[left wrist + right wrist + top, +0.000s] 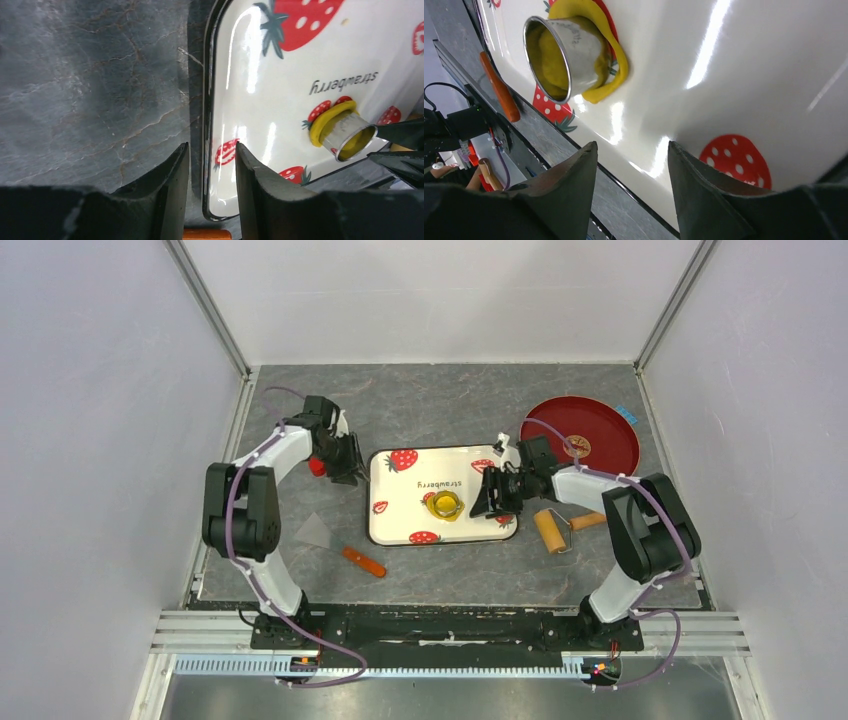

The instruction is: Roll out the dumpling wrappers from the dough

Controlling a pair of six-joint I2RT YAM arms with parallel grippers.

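The white strawberry tray (400, 510) lies mid-table. On it a metal ring cutter (446, 504) (350, 137) (569, 50) stands in the flattened yellow dough (325, 120) (616, 60). A yellow rim spreads round the ring, and more dough (546, 65) fills its inside. No separate dumpling wrappers are in view. My left gripper (347, 468) (211, 145) is open, its fingers on either side of the tray's left rim (206, 125) near the corner. My right gripper (488, 496) (632, 145) is open over the tray's right edge (634, 185), a short way from the cutter.
A red plate (580, 435) sits at the back right. A wooden roller (550, 530) with an orange handle (587, 521) lies right of the tray. A scraper blade (315, 532) with an orange handle (363, 561) (499, 87) lies front left. A small red object (317, 466) sits by the left gripper.
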